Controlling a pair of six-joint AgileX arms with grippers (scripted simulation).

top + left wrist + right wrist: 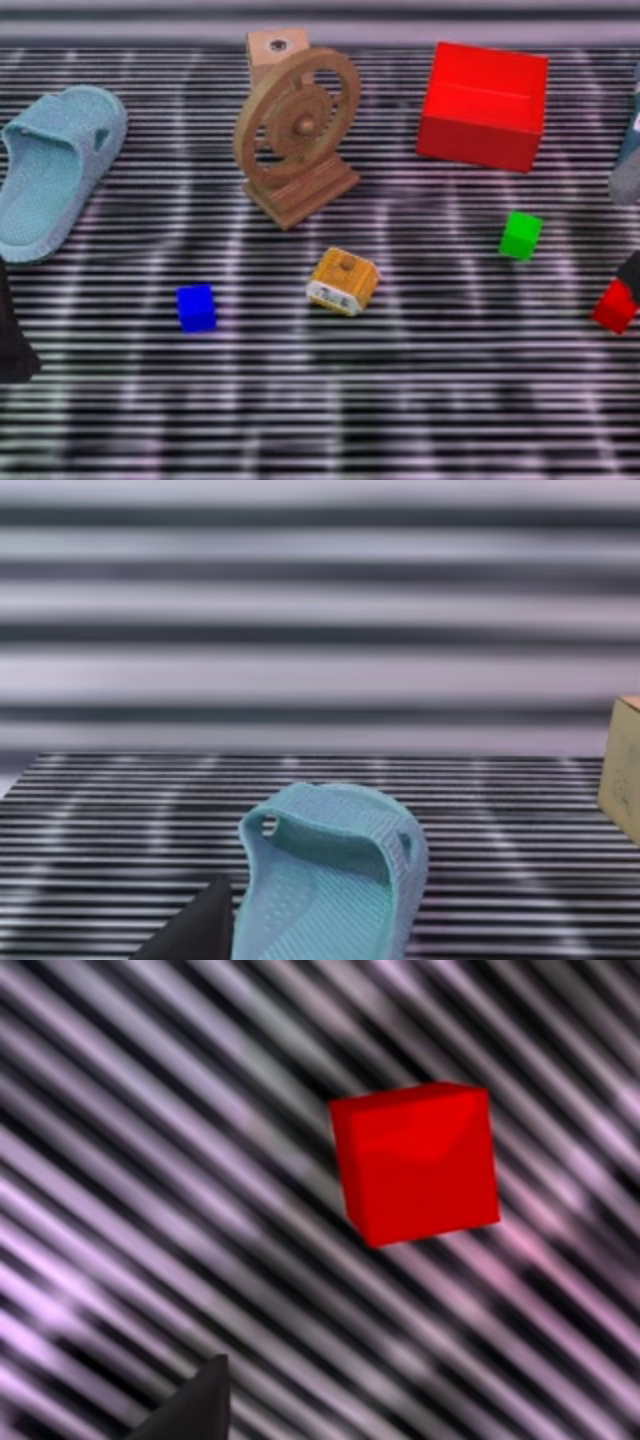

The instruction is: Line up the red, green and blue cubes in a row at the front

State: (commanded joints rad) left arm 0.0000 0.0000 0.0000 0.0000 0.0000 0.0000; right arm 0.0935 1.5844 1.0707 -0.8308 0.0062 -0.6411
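Three little cubes on the striped table, so starting with the red cube: it sits way over at the table's right edge, about mid-depth, with the right arm's dark end just above it in the top view and partly overlapping its upper corner. In the right wrist view the red cube looks like it's lying on the stripes by itself, and only one dark fingertip pokes in, well apart from the cube. So the cube isn't between the fingers as far as I can see, and honestly I can't tell if the right fingers are spread or closed.

Green cube is to the left of the red one and a bit further back, not touching anything. Blue cube is way over on the left half, at about the same depth as the red one. Between green and blue lies the orange-topped toy block, tilted a little.

Further back there's a big red open box behind the green cube, a wooden wheel on a stand near the middle with a tan box behind it, and a light blue slipper at the left.

Left arm is parked at the left edge. Its wrist view just shows the slipper close up and one dark fingertip, so can't tell the state of those fingers either.
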